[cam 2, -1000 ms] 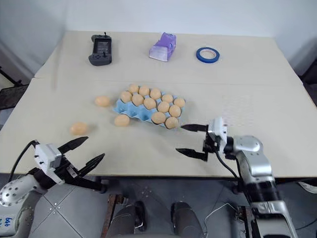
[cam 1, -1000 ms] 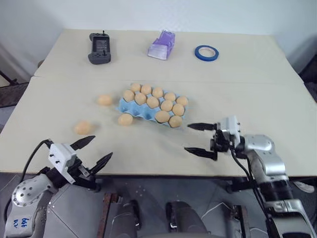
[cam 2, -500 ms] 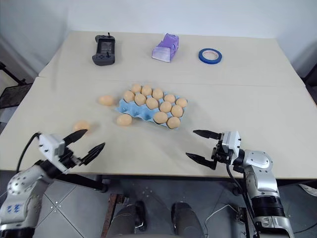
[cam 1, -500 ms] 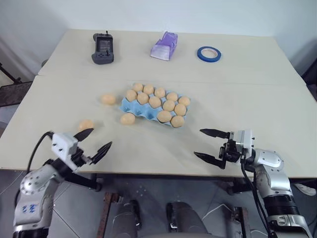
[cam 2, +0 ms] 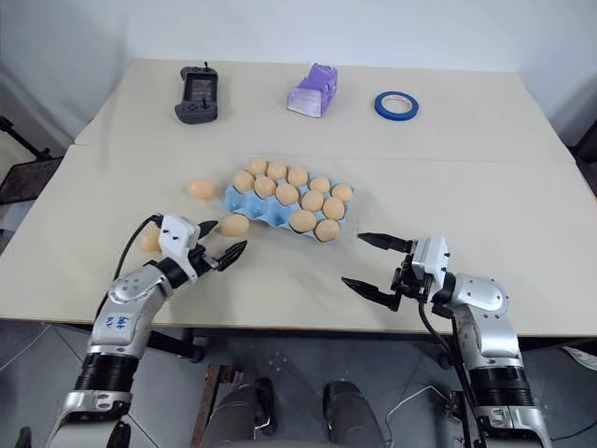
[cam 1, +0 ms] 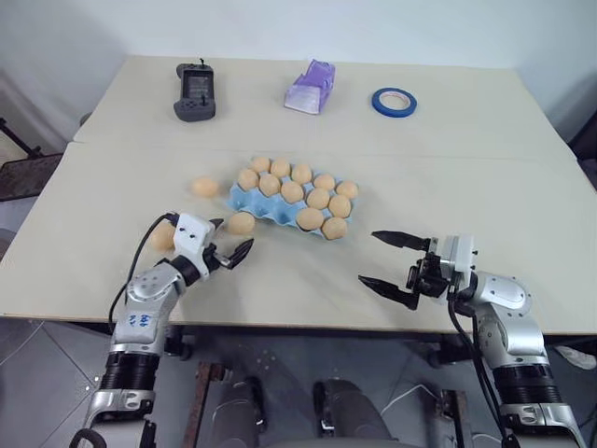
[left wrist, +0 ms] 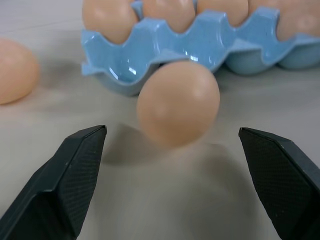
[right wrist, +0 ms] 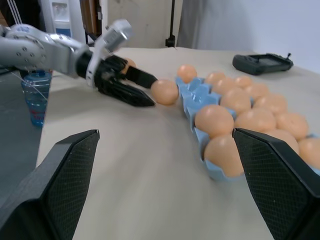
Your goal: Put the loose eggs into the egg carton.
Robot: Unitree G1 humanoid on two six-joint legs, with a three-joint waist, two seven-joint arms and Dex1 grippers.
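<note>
Approach to grasp: left tool [cam 1: 231, 254], fingers spread and empty, flanks a smooth tan loose egg [left wrist: 178, 103] lying on the beige counter [cam 1: 280, 280] against the light blue moulded egg carton [cam 1: 244, 198]. Next: advance, pinch gently. Right tool [cam 1: 396, 264] released, idle.

Bare table [cam 1: 280, 280] before carton [cam 1: 244, 198]; loose egg [left wrist: 177, 102] seemingly touching carton.

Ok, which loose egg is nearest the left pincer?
The egg lying against the carton's near corner, just ahead of the left pincer; the other two lie further left.
</note>
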